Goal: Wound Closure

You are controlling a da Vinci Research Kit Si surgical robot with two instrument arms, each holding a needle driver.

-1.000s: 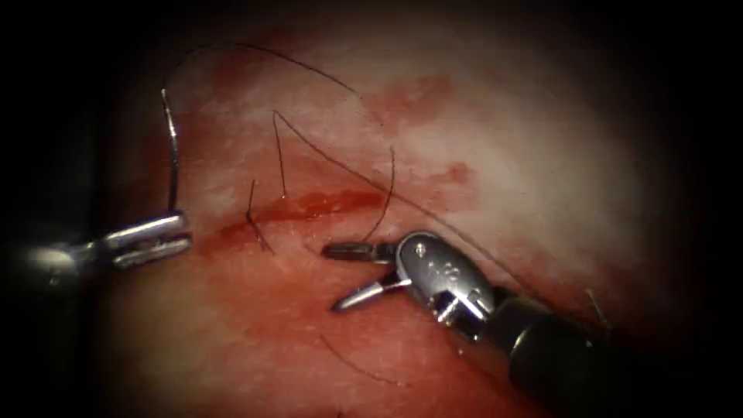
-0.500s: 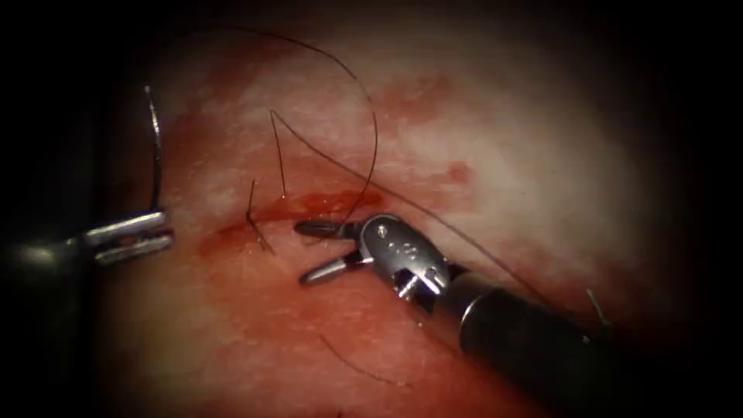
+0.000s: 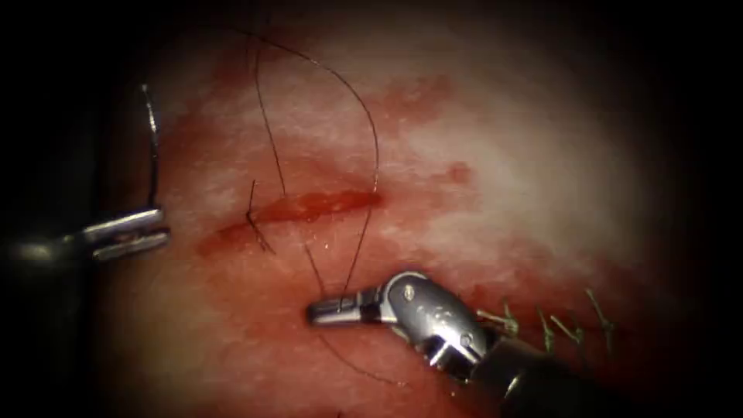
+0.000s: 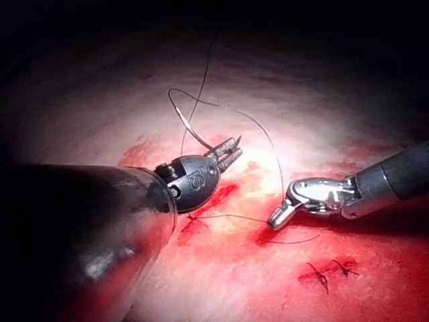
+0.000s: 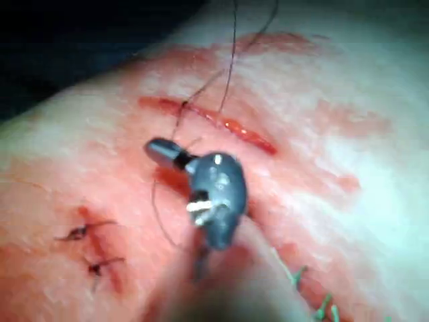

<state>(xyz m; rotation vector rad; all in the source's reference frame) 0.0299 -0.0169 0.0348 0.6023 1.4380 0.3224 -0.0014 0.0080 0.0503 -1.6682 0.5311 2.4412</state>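
Now the right tool point(image 3: 325, 311) sits lower than half a second ago, below the cut point(image 3: 309, 207), with its jaws closed on the thread point(image 3: 364, 116); earlier those jaws gaped just under the cut's right end. Two strands run from the clamped tips up to the cut, and a tall loop of thread arches above it, narrower and higher than before. The same tool point(image 4: 276, 219) appears in the left wrist view, tips pinched on the thread beside the red fluid point(image 4: 224, 194). The left tool point(image 3: 147, 232) has hardly shifted at the left of the cut; its jaws are clenched on the needle point(image 3: 152, 147) near one end of its curve, the rest standing upright, clear of the tissue point(image 3: 503, 170). In the left wrist view the needle point(image 4: 190, 127) curves up from that tool point(image 4: 229, 149). A short cut end of thread point(image 3: 255, 220) stands at the left end of the cut. Green stitches point(image 3: 557, 325), hidden behind the shaft before, show at lower right.
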